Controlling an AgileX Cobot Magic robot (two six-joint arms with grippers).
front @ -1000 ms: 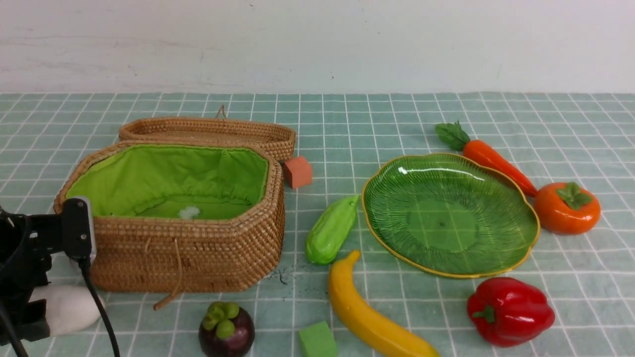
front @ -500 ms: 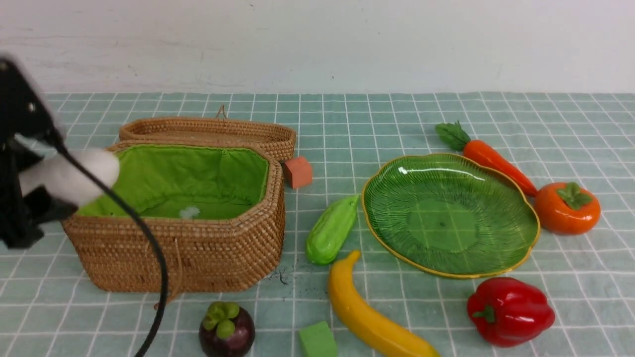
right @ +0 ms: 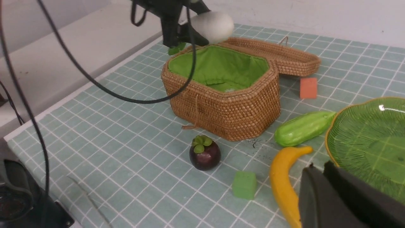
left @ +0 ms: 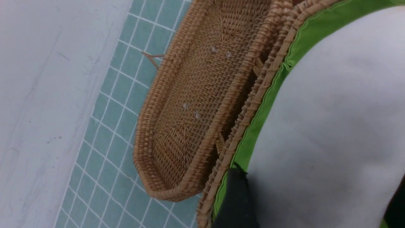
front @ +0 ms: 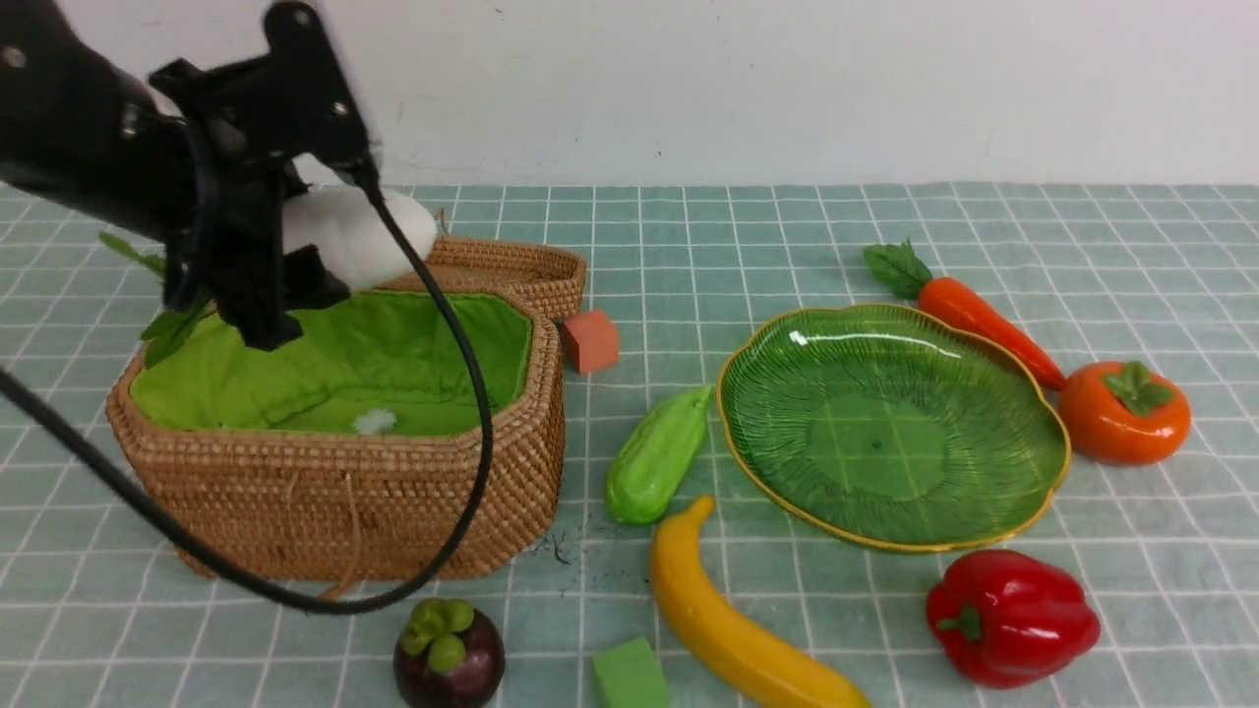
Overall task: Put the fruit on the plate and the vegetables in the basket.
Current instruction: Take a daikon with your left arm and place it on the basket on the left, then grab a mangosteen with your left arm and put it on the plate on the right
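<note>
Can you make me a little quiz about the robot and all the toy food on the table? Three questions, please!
1. True or false: the green plate has fruit on it.
2. What is the robot's left hand holding up above the basket?
A) banana
B) white radish
C) carrot
3. Which vegetable lies on the cloth between the basket and the plate?

Key:
1. False, the plate holds nothing.
2. B
3. The green gourd.
</note>
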